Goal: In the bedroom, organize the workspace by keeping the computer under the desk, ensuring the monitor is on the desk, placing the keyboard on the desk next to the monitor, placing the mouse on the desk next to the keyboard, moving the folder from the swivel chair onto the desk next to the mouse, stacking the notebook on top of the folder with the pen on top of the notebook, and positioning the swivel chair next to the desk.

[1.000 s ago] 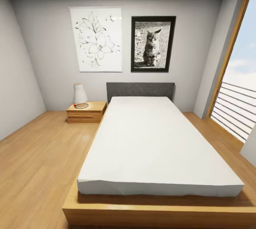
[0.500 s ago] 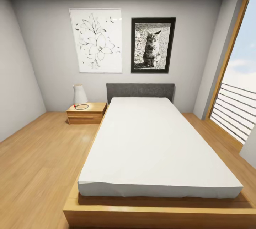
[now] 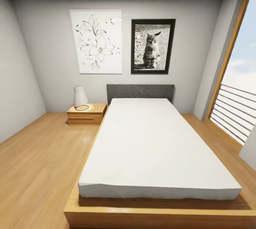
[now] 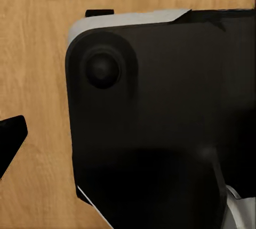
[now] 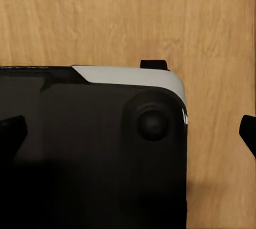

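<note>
Nearest me, L wrist cam looks straight down at wood plank floor (image 4: 37, 69) w/ a black, white-edged part of the robot's own body (image 4: 160, 117) over it; one dark fingertip (image 4: 9, 136) of the left hand pokes in at frame edge; can't tell how far that hand is open, nothing seen in it; R wrist cam same story: floor, black body part, dark fingertips (image 5: 248, 133) at both edges of frame, right hand's opening can't be judged, no load seen. Head cam: I'm in the bedroom (image 3: 35, 65), at foot of a bed (image 3: 156, 140), white mattress on low wood frame, running from 6 toward 12; grey headboard (image 3: 140, 92) at far end; at 10 a wood nightstand (image 3: 86, 114) carrying a white lamp (image 3: 80, 95) + a small ring-shaped thing; on far wall, flower drawing (image 3: 96, 41) beside cat photo (image 3: 153, 45); at 3 a tall window (image 3: 239, 80) w/ railing.
</note>
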Motion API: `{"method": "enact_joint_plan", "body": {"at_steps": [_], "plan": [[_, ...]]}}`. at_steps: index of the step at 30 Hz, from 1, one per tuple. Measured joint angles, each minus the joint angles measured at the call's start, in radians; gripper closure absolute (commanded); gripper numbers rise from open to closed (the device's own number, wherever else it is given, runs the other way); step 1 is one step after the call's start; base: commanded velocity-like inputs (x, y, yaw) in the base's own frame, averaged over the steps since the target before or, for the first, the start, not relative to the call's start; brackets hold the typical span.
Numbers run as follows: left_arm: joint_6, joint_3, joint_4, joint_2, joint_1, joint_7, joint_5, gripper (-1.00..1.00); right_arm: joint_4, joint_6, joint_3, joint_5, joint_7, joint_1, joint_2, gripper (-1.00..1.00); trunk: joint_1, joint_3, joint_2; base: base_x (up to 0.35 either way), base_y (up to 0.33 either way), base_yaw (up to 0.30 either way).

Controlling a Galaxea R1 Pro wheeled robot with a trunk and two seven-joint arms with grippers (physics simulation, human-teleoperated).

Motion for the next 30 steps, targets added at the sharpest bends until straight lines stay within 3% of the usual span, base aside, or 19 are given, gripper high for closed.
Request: {"method": "enact_joint_plan", "body": {"at_steps": [1, 2, 3, 21, 27, 30], "plan": [[0.0, 0.0, -0.006, 0.0, 0.0, 0.0, 0.0, -1.0, -0.006, -0.006, 0.0, 0.0, 0.0, 0.0, -0.001, -1.0, -0.004, 0.003, 0.007, 0.0, 0.0, 0.0], [0.0, 0.0, -0.102, 0.0, -0.001, 0.0, 0.0, -1.0, -0.039, -0.304, 0.0, 0.0, 0.0, 0.0, -0.002, -1.0, -0.008, 0.007, 0.014, 0.0, 0.0, 0.0], [0.0, 0.0, -0.114, 0.0, 0.0, 0.0, 0.0, -1.0, -0.043, -0.404, 0.0, 0.0, 0.0, 0.0, -0.003, -1.0, -0.012, 0.009, 0.021, 0.0, 0.0, 0.0], [-0.011, 0.0, -0.126, 0.001, 0.0, 0.003, 0.0, -1.0, -0.057, -0.41, -0.001, -0.001, 0.0, 0.0, -0.005, -1.0, -0.081, 0.066, 0.147, 0.0, 0.0, 0.0], [-0.099, 0.002, -0.141, 0.0, 0.0, 0.01, 0.008, -1.0, -0.114, -0.41, -0.001, -0.001, -0.001, 0.0, -0.007, -1.0, -0.104, 0.085, 0.189, 0.0, 0.0, 0.0], [-0.148, 0.007, -0.196, -0.002, 0.0, 0.014, 0.051, -1.0, -0.142, -0.41, -0.001, -0.001, -0.001, 0.0, -0.009, -1.0, -0.115, 0.094, 0.21, 0.0, 0.0, 0.0]]}}
